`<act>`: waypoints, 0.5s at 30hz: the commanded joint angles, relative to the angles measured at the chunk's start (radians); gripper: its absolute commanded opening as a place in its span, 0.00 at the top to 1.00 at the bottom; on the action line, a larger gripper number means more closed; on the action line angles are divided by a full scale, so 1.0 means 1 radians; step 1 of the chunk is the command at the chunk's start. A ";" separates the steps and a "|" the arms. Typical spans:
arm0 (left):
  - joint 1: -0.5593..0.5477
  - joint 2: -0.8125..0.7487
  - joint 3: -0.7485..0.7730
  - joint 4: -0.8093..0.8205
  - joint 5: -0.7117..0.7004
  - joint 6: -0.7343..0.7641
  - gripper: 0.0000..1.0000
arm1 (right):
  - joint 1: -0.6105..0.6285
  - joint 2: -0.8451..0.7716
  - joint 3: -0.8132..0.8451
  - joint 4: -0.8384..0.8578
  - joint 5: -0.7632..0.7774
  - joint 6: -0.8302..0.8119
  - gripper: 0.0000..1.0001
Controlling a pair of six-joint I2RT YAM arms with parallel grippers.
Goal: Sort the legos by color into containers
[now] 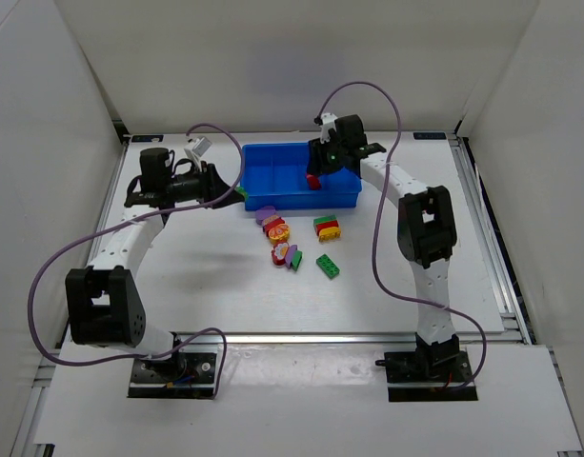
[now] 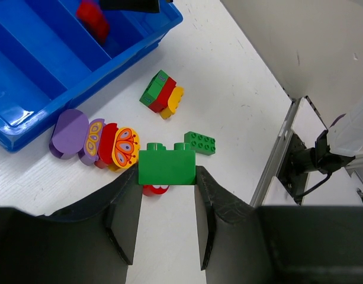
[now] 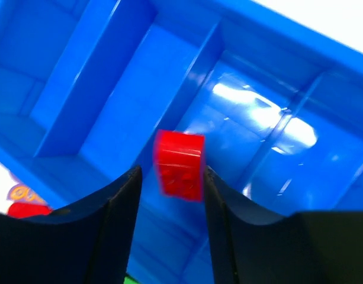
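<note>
The blue tray with four compartments stands at the back middle of the table. My right gripper hangs over its right half, jaws apart. A blurred red lego sits just past the fingertips, with a gap on its left side, above the tray floor. It also shows in the top view. My left gripper is shut on a green lego, held above the table left of the tray's front corner.
Loose legos lie in front of the tray: a purple one, orange and red rounded ones, another group of three, a green-red-yellow stack and a green brick. White walls enclose the table.
</note>
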 commanded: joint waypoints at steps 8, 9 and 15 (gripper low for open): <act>-0.059 -0.006 0.055 0.069 -0.048 -0.002 0.79 | 0.014 -0.057 0.013 0.144 0.141 -0.042 0.19; -0.067 -0.003 0.058 0.069 -0.053 0.007 0.79 | 0.011 -0.065 0.016 0.137 0.136 -0.044 0.19; -0.183 0.102 0.179 0.053 -0.083 0.000 0.79 | -0.059 -0.272 -0.033 0.089 0.124 -0.019 0.18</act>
